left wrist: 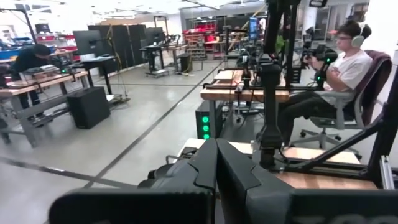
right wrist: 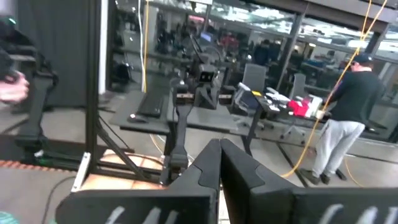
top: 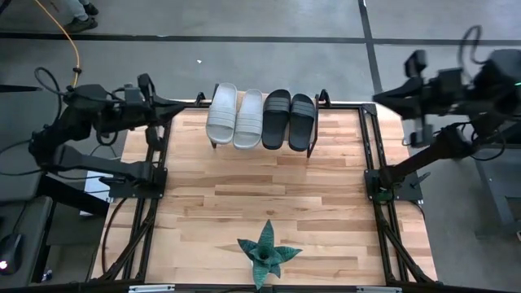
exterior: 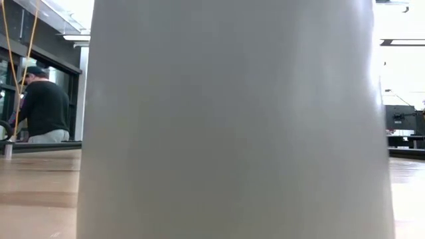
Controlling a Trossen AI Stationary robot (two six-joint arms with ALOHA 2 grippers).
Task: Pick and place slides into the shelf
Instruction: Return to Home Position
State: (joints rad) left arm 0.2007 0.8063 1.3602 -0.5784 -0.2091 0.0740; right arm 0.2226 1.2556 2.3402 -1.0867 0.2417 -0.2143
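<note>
In the high view two pale grey-beige slides [top: 234, 115] and two black slides [top: 289, 119] lie side by side, soles down, on the shelf [top: 262, 145] at the table's far edge. My left gripper [top: 194, 101] is at the table's far left corner, raised and shut on nothing, left of the slides. My right gripper [top: 381, 96] hovers past the far right corner, also shut and empty. In each wrist view the fingers [left wrist: 216, 163] [right wrist: 219, 163] meet at their tips.
A green spiky plant [top: 266, 252] stands near the table's near edge; its pale pot [exterior: 236, 119] fills the low view. The wooden tabletop [top: 260, 195] between shelf and plant is bare. People [left wrist: 336, 68] [right wrist: 348, 112] are in the room beyond.
</note>
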